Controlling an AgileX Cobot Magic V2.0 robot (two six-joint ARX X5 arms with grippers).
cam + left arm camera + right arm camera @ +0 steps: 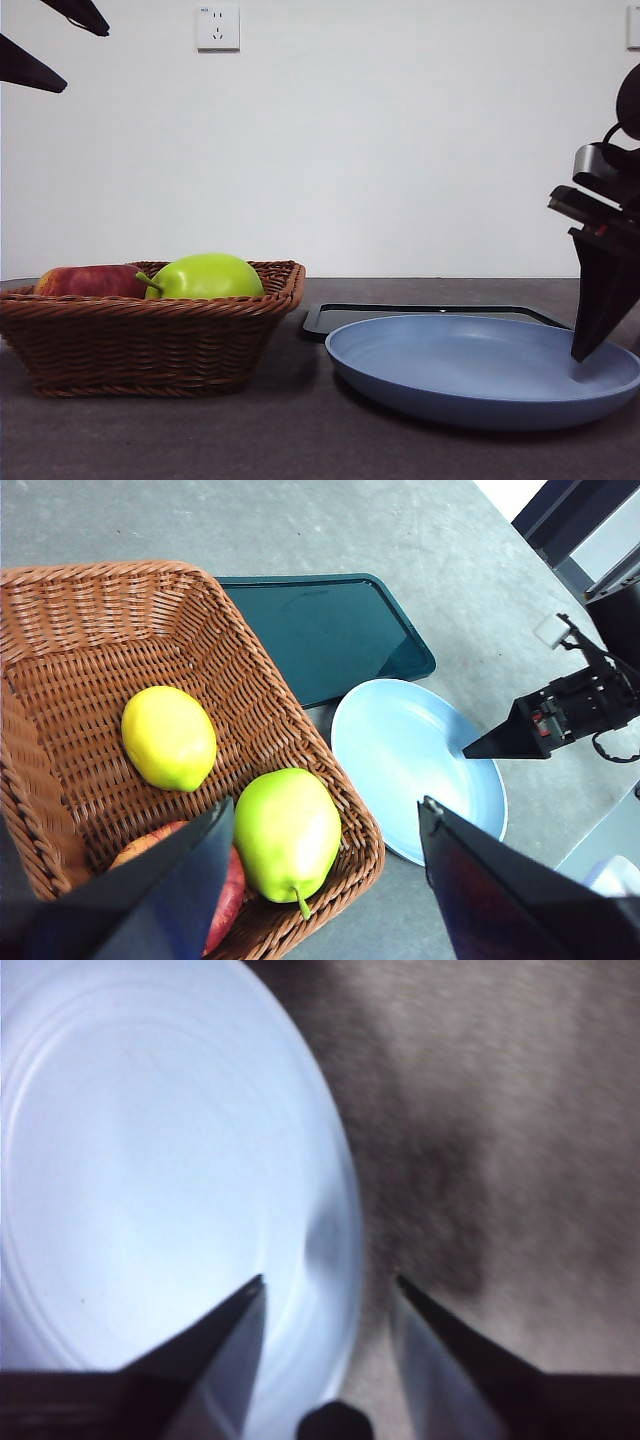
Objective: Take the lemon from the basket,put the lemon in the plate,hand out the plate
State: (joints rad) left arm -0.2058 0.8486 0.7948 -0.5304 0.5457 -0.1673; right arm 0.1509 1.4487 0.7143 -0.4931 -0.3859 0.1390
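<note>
right end effector [330, 1295] straddles the plate [440, 395] rim open-jawed, seemingly early, while the lemon [168, 737] sits ungrasped under the open left end effector [325, 825], risking an empty handover.

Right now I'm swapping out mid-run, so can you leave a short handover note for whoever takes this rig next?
Left end effector: open, holding nothing, high above the basket.
Right end effector: open, straddling the rim of the plate, one jaw over the plate and one outside it.
The lemon lies in the basket beside a green fruit and a red apple. The plate is empty, next to a black tray.
Done: nothing yet.
Left: pick the lemon, place it in the plate, hand out the plate.
</note>
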